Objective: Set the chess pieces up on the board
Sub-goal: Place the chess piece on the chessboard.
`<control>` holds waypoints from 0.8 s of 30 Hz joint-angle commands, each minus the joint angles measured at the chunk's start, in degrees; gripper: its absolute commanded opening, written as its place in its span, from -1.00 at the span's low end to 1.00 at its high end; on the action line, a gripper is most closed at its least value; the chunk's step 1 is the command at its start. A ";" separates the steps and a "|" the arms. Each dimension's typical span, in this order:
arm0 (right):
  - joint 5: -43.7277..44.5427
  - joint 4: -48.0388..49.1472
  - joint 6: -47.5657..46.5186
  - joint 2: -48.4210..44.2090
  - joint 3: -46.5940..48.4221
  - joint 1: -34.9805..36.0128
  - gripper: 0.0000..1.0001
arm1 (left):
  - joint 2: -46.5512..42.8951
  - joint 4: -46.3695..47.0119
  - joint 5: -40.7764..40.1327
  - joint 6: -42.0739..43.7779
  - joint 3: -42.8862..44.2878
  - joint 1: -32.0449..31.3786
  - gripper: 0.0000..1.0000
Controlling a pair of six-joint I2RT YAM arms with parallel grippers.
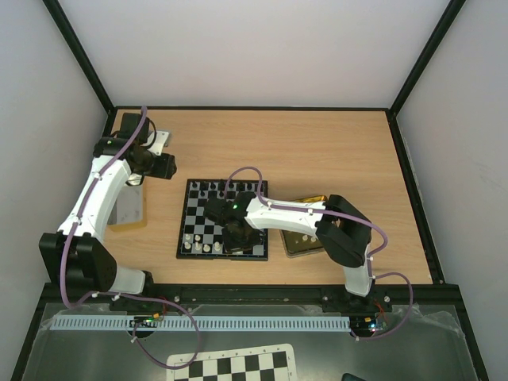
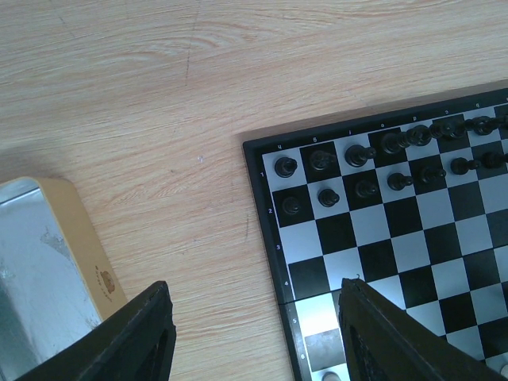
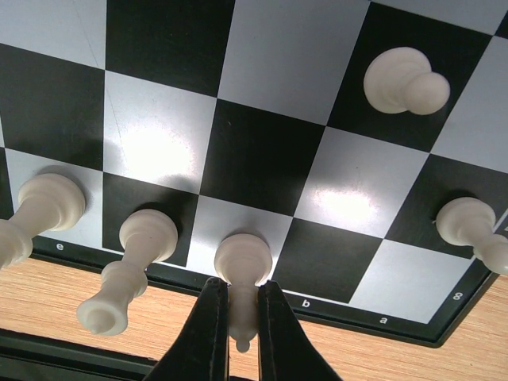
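We see the right end effector (image 3: 240, 292) shut tight on a white piece (image 3: 243, 260) with a round base and a thin neck. It stands upright on a pale square at the near edge of the board (image 1: 198, 221), its top pointing straight up. The left end effector (image 2: 255, 294) is half open and holds nothing, above the counter (image 2: 159, 119) by the board's far left corner.

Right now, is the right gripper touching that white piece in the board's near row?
Touching. The right wrist view shows the right gripper clamped on the white piece, pressed tight against both its sides with no gap visible.
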 commanded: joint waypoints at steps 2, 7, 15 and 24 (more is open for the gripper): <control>1.38 -2.04 -0.16 0.82 1.07 0.34 -0.96 | -0.14 0.03 0.66 -0.47 -0.04 0.32 0.15; 1.31 -1.91 -0.52 1.16 1.81 0.34 -0.96 | -0.76 0.10 0.47 -0.46 -0.77 0.32 0.15; 1.17 -2.61 -1.41 2.80 3.59 0.34 -0.95 | -1.28 0.01 0.35 -0.38 -1.04 0.41 0.15; 2.01 -3.72 -1.26 3.00 4.10 0.39 -0.95 | -0.76 0.18 0.86 -0.31 -1.02 0.41 0.16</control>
